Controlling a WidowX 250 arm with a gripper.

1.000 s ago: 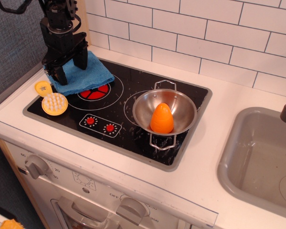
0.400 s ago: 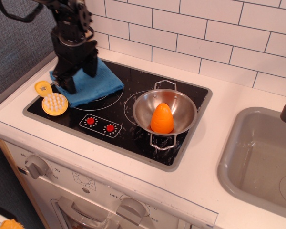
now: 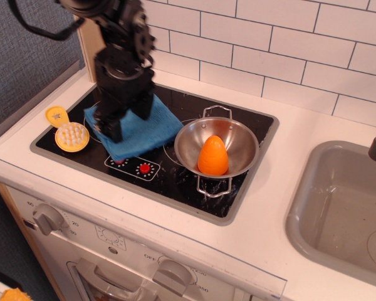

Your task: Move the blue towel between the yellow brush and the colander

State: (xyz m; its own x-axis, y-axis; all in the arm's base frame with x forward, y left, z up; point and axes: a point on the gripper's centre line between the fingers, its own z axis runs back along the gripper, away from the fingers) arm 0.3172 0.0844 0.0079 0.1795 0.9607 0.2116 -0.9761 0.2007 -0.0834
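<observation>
Toy kitchen counter (image 3: 313, 125), white tile behind, grey sink (image 3: 338, 207) at right, black stovetop (image 3: 175, 175) at centre. Black robot arm (image 3: 122, 56) reaching down from upper left, planted over the left burner area. Claw (image 3: 126, 119) spread, one finger on the near left edge of the blue towel (image 3: 144, 128), the other on its far side; pressing down or loosely straddling, cannot tell which, with no clear pinch visible. Towel now lying flat across the left burner, right corner just beside the colander (image 3: 235, 141), left edge near the yellow brush (image 3: 71, 135) but apart from it.

Shifted since a second ago: then bunched at the back left corner of the stovetop behind the brush, since dragged forward and to the right, arm travelling with it. Colander unmoved, orange egg-shaped toy (image 3: 213, 156) upright inside. Brush unmoved at the front left corner.

Judging by position, goal almost met: towel already filling the gap between brush and colander. Remaining, most likely, a little more dragging, then a release and a lift clear, without snagging cloth or nudging the bowl.
</observation>
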